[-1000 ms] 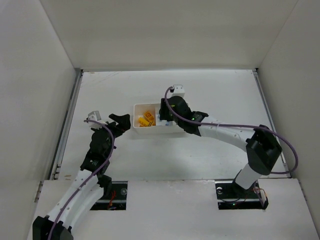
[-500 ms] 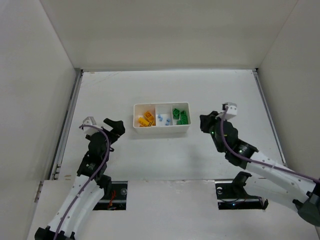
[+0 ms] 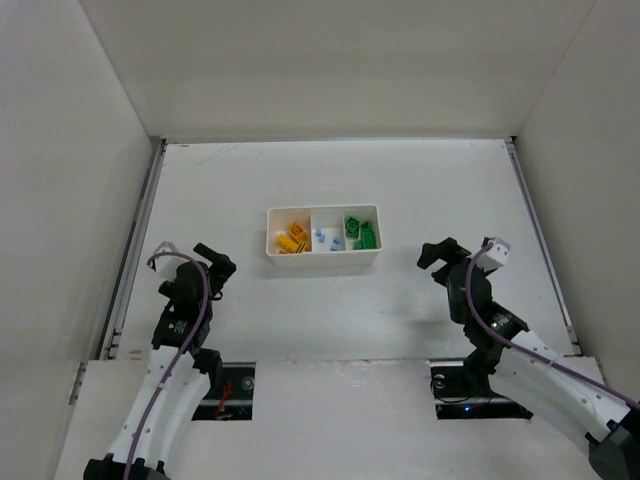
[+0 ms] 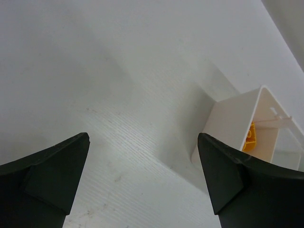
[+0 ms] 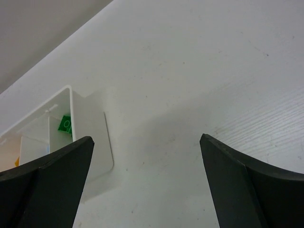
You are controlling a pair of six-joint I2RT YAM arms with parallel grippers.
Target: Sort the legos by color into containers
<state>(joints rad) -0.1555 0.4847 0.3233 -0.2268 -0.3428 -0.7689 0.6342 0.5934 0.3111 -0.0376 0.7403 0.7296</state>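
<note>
fingers [image 4: 47, 185] wide apart, near tray [image 3: 322, 261]

Tray [image 3: 322, 261] is plain white, same as the table [image 3: 330, 180]. The yellow-orange legos [image 3: 292, 238], pale blue legos [image 3: 323, 238] and bright green legos [image 3: 361, 231] are all solid colours. Left gripper [image 3: 216, 258] and right gripper [image 3: 440, 250] are black, with purple cables [image 3: 204, 300].

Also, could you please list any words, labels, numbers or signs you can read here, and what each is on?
None can be read. The green lego in the white tray shows pale marks, too small and blurred to tell whether they are lettering.
</note>
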